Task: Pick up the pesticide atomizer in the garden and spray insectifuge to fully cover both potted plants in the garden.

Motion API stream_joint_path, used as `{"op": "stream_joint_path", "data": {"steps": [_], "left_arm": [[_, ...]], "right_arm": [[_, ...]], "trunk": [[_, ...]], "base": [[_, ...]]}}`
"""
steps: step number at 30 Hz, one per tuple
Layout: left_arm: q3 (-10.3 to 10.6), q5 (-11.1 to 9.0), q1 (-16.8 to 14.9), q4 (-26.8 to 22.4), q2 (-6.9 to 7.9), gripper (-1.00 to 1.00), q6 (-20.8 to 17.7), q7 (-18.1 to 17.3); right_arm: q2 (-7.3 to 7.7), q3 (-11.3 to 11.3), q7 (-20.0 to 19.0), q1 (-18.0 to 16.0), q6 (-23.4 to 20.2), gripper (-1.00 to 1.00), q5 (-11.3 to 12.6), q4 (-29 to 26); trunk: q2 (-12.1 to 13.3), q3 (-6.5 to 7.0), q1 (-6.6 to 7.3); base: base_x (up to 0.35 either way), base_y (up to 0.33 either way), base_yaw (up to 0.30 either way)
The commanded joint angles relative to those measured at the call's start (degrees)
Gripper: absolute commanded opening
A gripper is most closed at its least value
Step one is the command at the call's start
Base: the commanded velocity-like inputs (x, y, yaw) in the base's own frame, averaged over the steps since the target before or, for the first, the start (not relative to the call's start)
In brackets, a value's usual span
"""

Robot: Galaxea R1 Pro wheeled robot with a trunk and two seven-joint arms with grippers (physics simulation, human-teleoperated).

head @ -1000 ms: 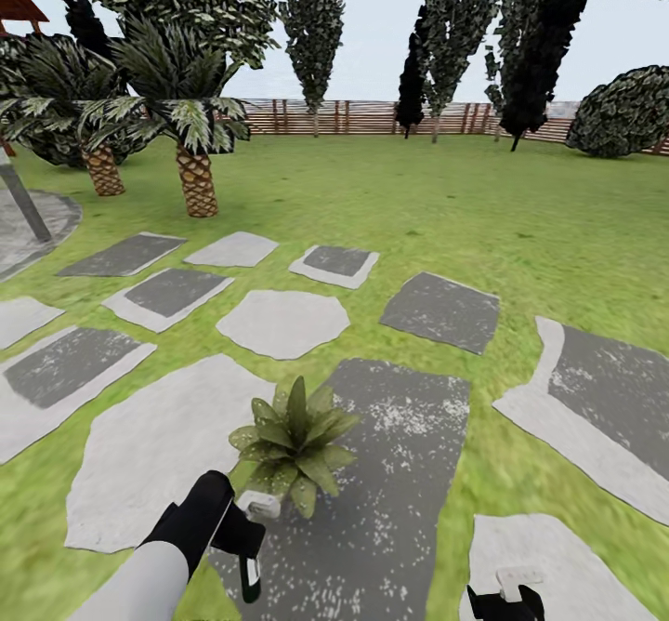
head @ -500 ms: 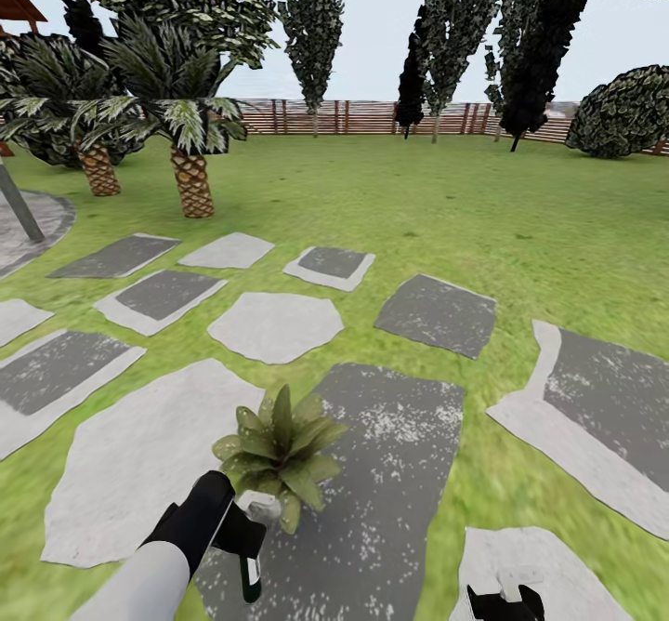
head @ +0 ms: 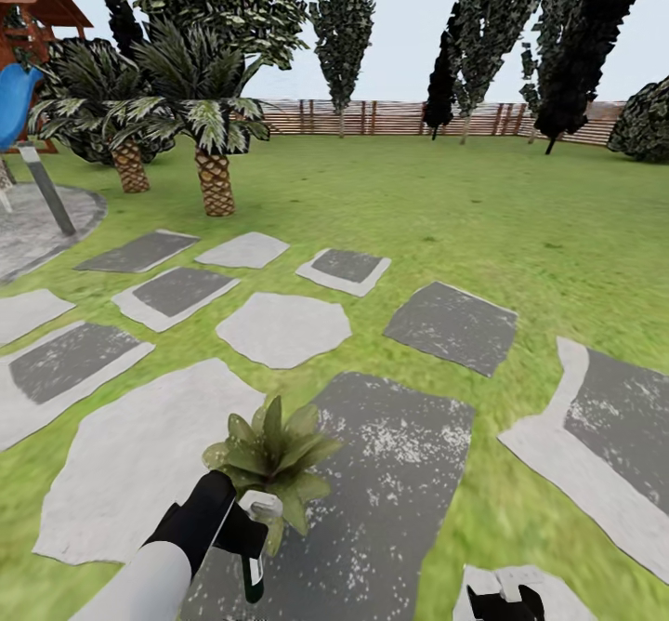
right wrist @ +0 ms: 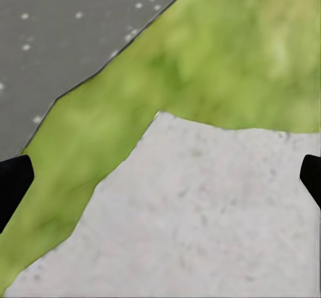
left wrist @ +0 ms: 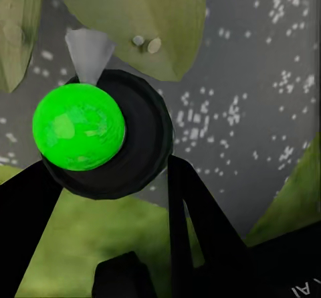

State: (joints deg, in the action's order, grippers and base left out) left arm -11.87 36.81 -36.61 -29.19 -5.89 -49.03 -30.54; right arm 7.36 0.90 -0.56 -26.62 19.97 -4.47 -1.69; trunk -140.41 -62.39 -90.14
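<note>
Your left gripper pinches the pesticide atomizer, its pale head touching the potted plant. It looks light, rigid and smooth, so grip the dark body. Your right gripper, well beside the plant, stands spread.

Our left gripper is closed tight around the pesticide atomizer, and our right gripper hangs with fingers spread wide.
</note>
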Motion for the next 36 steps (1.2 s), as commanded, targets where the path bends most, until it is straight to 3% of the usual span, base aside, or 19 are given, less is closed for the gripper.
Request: {"op": "stream_joint_path", "data": {"steps": [1,20,36], "left_arm": [[-0.44,0.63,-0.04,-0.08,-0.09,-1.00,-0.19,-0.39],[-0.40,0.63,-0.04,-0.08,-0.09,-1.00,-0.19,-0.31],[-0.35,0.63,-0.04,-0.08,-0.18,-1.00,-0.19,-0.32]], "right_arm": [[0.02,0.16,-0.06,-0.01,0.15,1.00,-0.45,0.02],[0.06,0.16,0.00,-0.01,0.15,1.00,-0.46,0.02],[0.02,0.16,-0.05,-0.01,0.15,1.00,-0.45,0.02]], "trunk": [[-0.02,-0.05,0.01],[-0.02,-0.05,0.01],[-0.02,-0.05,0.01]], "base": [[-0.137,-0.214,0.278],[-0.022,-0.072,0.049],[-0.059,-0.245,0.261]]}}
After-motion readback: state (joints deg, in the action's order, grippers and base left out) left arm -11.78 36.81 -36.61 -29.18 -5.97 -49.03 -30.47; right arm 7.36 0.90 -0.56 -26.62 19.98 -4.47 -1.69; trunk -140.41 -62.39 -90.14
